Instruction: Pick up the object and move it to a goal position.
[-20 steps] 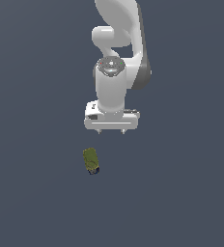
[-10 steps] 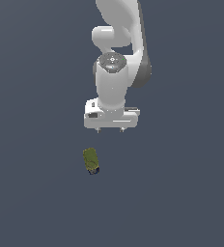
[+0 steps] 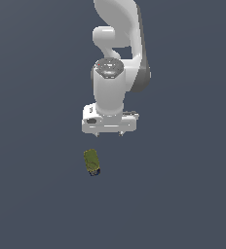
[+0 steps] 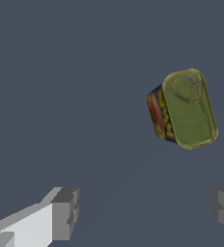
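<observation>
The object (image 3: 91, 162) is a small olive-green can lying on the dark grey floor, with a dark blue end toward the camera. In the wrist view the object (image 4: 184, 109) shows a flat green lid with a pull tab and a red, yellow and blue side. My white gripper (image 3: 108, 133) hangs above the floor, up and to the exterior view's right of the can, not touching it. It is open: the grey fingertips (image 4: 64, 212) stand wide apart with nothing between them.
Plain dark grey floor (image 3: 183, 194) surrounds the can on all sides. The white arm (image 3: 117, 58) rises behind the gripper. No other objects or edges show.
The gripper has shifted slightly to the exterior view's left and a little lower, closer to the can. The can has not moved.
</observation>
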